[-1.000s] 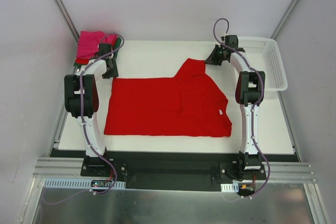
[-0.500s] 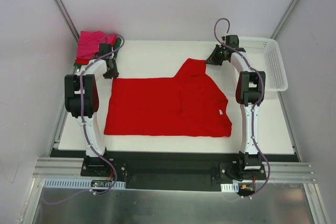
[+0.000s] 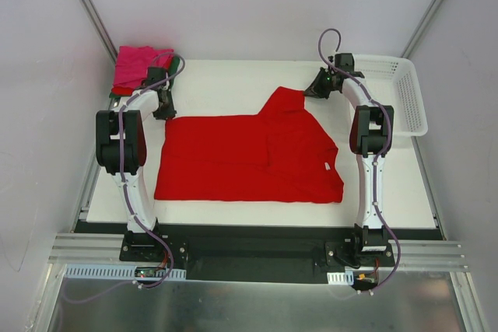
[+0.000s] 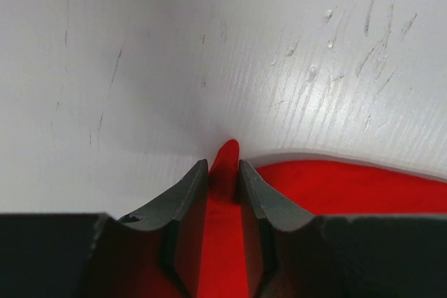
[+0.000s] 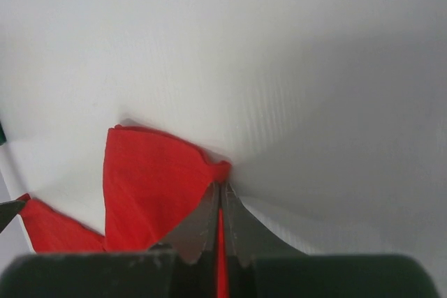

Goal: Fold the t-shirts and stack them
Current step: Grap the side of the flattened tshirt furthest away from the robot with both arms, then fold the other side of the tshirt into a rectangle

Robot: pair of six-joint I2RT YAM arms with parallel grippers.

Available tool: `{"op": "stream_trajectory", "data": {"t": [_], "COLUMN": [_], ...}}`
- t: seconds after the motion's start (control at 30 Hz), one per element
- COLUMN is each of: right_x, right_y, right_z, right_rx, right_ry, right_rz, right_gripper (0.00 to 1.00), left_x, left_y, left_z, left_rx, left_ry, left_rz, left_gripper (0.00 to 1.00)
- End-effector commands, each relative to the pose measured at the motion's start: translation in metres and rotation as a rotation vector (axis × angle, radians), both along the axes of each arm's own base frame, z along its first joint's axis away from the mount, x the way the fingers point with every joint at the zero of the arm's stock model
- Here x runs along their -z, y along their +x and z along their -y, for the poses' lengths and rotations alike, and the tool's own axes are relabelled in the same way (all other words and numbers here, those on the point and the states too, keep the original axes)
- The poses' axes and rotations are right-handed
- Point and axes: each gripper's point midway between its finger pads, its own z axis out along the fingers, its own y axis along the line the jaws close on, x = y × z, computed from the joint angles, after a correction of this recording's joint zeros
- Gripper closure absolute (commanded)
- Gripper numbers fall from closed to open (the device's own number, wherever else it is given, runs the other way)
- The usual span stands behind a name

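A large bright red t-shirt (image 3: pixel 241 157) lies spread flat on the white table, with one sleeve pointing toward the back right. At its back left corner, my left gripper (image 3: pixel 165 112) is low on the table. Its fingers (image 4: pixel 262 197) are closed around a raised fold of the red cloth (image 4: pixel 225 155). My right gripper (image 3: pixel 308 92) is at the tip of that sleeve. It is shut on the red hem (image 5: pixel 223 171), and the sleeve (image 5: pixel 154 179) fans out to its left. A magenta pink t-shirt (image 3: pixel 132 66) lies bunched at the back left corner.
A white lattice basket (image 3: pixel 411 99) stands at the back right edge, just beyond the right arm. The walls of the enclosure close in on both sides. Bare table (image 3: pixel 226 87) lies behind the shirt.
The left gripper's jaws have closed in on the shirt's back left corner. The right gripper and the shirt lie as before.
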Motion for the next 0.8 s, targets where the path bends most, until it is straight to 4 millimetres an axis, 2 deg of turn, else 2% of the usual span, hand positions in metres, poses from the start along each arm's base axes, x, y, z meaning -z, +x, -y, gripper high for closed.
{"op": "stream_trajectory", "data": {"t": [0.0,0.07,0.1,0.17,0.4,0.5,0.53,0.57,0.63,0.77], "right_x": [-0.001,-0.001,-0.001,-0.001,-0.002,-0.012,-0.007,-0.026,-0.037,-0.073], "right_y": [-0.008,-0.007,-0.007,-0.007,-0.006,-0.004,-0.008,-0.002,-0.003,-0.001], "right_z": [0.007,0.007,0.007,0.007,0.006,0.003,0.002,0.001,0.001,0.001], "right_rx": [0.017,0.017,0.017,0.019,0.013,-0.007,-0.012,-0.019,-0.028,-0.039], "right_ry": [0.013,0.015,0.015,0.017,0.020,0.036,0.039,0.042,0.044,0.043], "right_rz": [-0.043,-0.043,-0.043,-0.044,-0.035,0.006,-0.001,0.060,0.094,0.188], "right_gripper": [0.99,0.99,0.99,0.99,0.99,0.99,0.99,0.99,0.99,0.99], "left_x": [-0.026,-0.026,-0.025,-0.025,-0.030,-0.034,-0.034,-0.033,-0.036,-0.040], "left_y": [-0.002,-0.003,-0.003,-0.002,-0.003,-0.003,-0.004,-0.004,-0.004,-0.005], "left_z": [0.003,0.004,0.003,0.003,0.003,0.005,0.005,0.006,0.007,0.009], "left_rx": [-0.007,-0.005,-0.007,-0.009,-0.015,-0.019,-0.021,-0.019,-0.024,-0.025], "left_ry": [-0.019,-0.019,-0.019,-0.019,-0.023,-0.033,-0.036,-0.039,-0.046,-0.061], "left_rz": [0.044,0.043,0.041,0.043,0.053,0.060,0.062,0.058,0.065,0.072], "left_gripper": [0.78,0.81,0.90,1.00,1.00,1.00,1.00,1.00,1.00,1.00]}}
